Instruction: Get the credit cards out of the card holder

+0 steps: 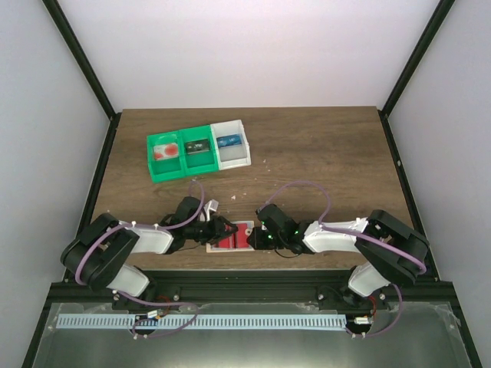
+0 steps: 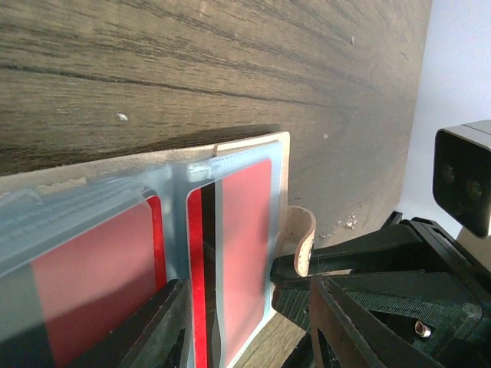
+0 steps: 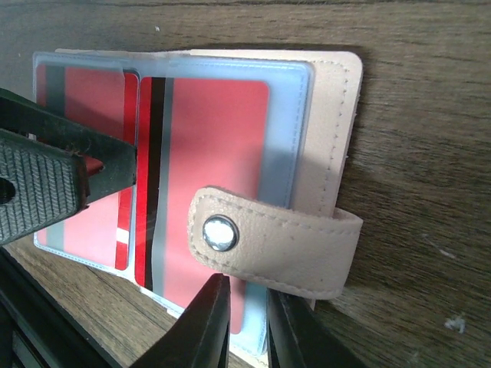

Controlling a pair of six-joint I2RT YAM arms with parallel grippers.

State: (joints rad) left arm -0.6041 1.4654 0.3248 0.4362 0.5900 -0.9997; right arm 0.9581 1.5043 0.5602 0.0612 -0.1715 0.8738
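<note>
Right gripper [image 3: 247,295] pinches card holder [image 3: 337,115] at 6 o'clock edge (wrist view); left gripper [image 2: 245,295] jaws apart, straddling red credit card [image 2: 242,230]. Close on card alone, pull straight.

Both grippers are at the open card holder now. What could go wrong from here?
1. The right gripper has its jaws nearly together at the lower edge of the clear sleeve over the red card; it may pinch sleeve and card together and drag the card holder.
2. The snap strap lies folded across that sleeve and could snag the card.
3. The left gripper sits at the other sleeve only, so the holder may pivot.
</note>
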